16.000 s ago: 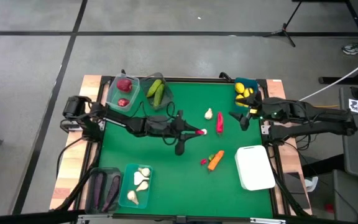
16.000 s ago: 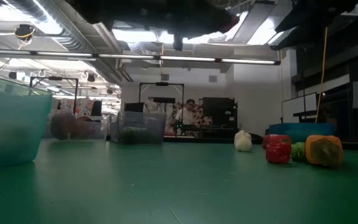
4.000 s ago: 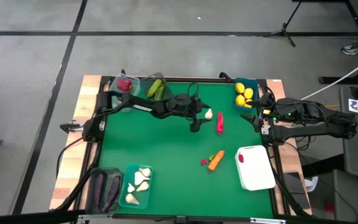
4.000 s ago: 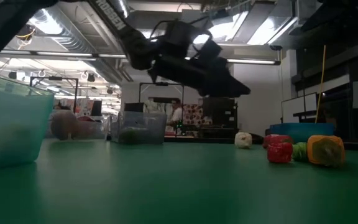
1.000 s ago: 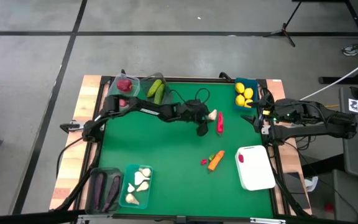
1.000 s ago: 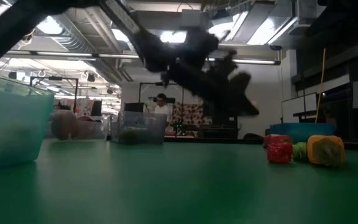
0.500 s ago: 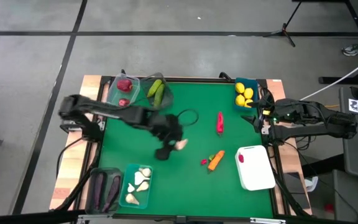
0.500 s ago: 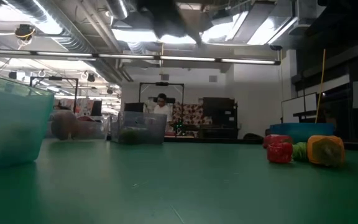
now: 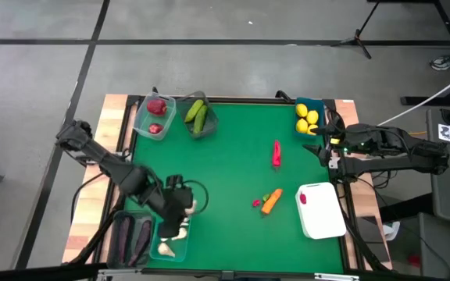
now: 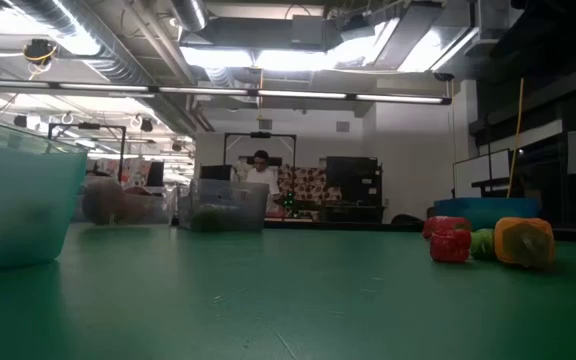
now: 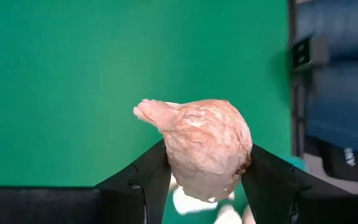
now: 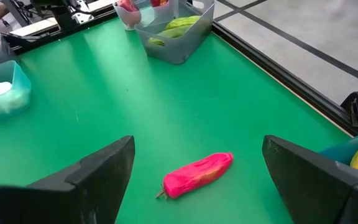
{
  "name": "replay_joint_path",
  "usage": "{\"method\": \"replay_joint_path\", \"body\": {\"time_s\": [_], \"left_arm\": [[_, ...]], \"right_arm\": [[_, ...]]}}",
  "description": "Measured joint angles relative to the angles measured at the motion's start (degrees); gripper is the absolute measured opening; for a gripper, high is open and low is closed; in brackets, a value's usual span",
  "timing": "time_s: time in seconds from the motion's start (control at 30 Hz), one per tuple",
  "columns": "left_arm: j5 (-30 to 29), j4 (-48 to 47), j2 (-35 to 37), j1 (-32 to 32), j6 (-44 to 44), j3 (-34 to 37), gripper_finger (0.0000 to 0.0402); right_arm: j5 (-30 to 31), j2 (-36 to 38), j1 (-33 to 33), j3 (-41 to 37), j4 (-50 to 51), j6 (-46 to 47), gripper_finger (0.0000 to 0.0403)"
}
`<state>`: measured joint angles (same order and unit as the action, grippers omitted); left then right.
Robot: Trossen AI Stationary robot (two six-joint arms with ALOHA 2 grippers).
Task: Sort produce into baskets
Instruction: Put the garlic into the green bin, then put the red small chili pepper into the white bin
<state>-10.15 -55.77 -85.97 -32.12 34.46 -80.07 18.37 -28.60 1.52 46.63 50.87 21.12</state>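
The left gripper is clamped on a garlic bulb right over the teal tub holding the other garlic, near the table's front-left corner, so it should get centred inside the rim and low before letting go, or the bulb may bounce out. The right gripper waits w/ fingers spread wide by the lemon tub, facing a red pepper. The left wrist view shows the grip plainly, whereas from above it's prob. just a pale speck.

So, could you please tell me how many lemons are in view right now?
4, all in the blue tub at the table's far right corner: lemons at and. More may be hidden beneath them or under the right arm.
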Motion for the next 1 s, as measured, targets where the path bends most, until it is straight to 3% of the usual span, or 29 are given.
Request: {"method": "replay_joint_path", "body": {"time_s": [0.27, 0.4, 0.63, 0.77, 0.87, 1.0], "left_arm": [[-0.05, -6.57, -4.75, -7.46, 18.12, 0.02, 0.0176], [2.17, -7.14, -7.03, -10.44, 22.05, 0.02, 0.0198], [10.38, -7.28, -10.2, -11.35, 24.1, 0.02, 0.0257], [11.16, -7.78, -11.06, -9.93, 19.64, 0.02, 0.0284], [5.45, -8.16, -11.26, -7.72, 13.29, 0.02, 0.0291], [-9.36, -6.78, -11.32, -3.45, 2.41, 0.02, 0.0292]], "right_arm": [[0.0, -0.01, 0.0, 0.0, 0.33, -0.37, 0.0351], [0.0, -0.01, 0.0, 0.0, 0.31, -0.37, 0.0351], [-0.02, 0.0, 0.0, 0.0, 0.33, -0.39, 0.0351], [-0.01, 0.0, -0.02, 0.0, 0.31, -0.39, 0.0351], [-0.02, -0.02, -0.02, 0.0, 0.32, -0.4, 0.0351], [-0.02, -0.01, -0.01, 0.0, 0.33, -0.4, 0.0351]]}}
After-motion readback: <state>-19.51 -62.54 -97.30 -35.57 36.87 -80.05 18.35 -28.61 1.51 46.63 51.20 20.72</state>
